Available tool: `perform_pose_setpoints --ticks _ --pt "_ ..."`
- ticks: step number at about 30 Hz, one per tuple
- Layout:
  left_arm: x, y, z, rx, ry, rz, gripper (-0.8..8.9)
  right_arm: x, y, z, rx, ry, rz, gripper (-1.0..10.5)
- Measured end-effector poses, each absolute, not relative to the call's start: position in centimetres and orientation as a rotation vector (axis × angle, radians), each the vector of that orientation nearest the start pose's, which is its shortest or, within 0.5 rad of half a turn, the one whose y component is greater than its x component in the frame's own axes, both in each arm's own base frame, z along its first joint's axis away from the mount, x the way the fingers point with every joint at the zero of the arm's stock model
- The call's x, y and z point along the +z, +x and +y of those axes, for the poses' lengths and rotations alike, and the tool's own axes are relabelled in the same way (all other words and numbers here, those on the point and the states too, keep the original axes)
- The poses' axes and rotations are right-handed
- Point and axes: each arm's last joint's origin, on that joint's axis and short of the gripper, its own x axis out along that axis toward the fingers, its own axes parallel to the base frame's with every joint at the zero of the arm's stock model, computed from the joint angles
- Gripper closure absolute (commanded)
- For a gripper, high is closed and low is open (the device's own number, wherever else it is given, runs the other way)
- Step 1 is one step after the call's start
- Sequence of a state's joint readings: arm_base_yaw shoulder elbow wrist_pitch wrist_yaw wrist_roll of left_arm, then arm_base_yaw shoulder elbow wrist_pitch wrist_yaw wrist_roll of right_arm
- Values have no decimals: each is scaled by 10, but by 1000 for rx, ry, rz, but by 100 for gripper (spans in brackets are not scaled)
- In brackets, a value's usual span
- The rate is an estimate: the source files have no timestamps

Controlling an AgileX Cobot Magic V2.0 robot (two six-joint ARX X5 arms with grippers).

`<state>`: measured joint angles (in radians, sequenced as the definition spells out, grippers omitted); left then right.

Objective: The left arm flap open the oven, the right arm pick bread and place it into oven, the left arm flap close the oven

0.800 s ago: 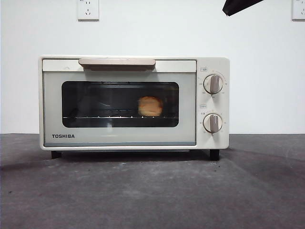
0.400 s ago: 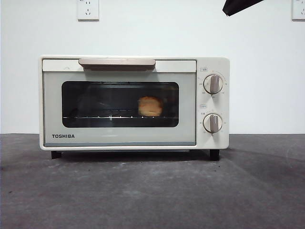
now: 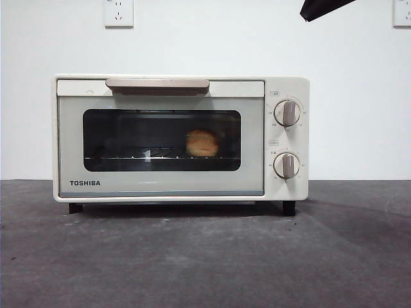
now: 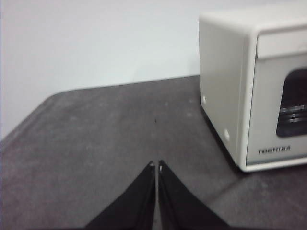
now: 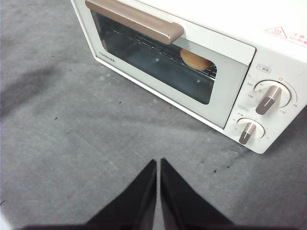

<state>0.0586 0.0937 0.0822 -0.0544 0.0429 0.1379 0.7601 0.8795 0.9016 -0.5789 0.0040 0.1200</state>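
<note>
The cream-white TOSHIBA oven stands in the middle of the dark table with its door closed and its beige handle at the top. Through the dark window the golden bread rests on the wire rack; it also shows behind the glass in the right wrist view. My left gripper is shut and empty, low over the table beside the oven's side wall. My right gripper is shut and empty, hovering over the table in front of the oven. A black arm tip shows at the front view's top right.
Two round knobs sit on the oven's right panel. A white wall with outlets stands behind. The table's rounded far corner shows in the left wrist view.
</note>
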Motion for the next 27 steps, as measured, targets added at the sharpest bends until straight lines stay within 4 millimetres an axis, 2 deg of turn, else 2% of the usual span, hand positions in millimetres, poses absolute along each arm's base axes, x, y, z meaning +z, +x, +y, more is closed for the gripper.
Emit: perform_pose_setpoints --ticks 6,27 --pt "161 98 5 7 134 119 792 321 129 122 702 -101 571 939" --pt "157 95 4 5 132 153 792 321 129 122 702 -101 571 939"
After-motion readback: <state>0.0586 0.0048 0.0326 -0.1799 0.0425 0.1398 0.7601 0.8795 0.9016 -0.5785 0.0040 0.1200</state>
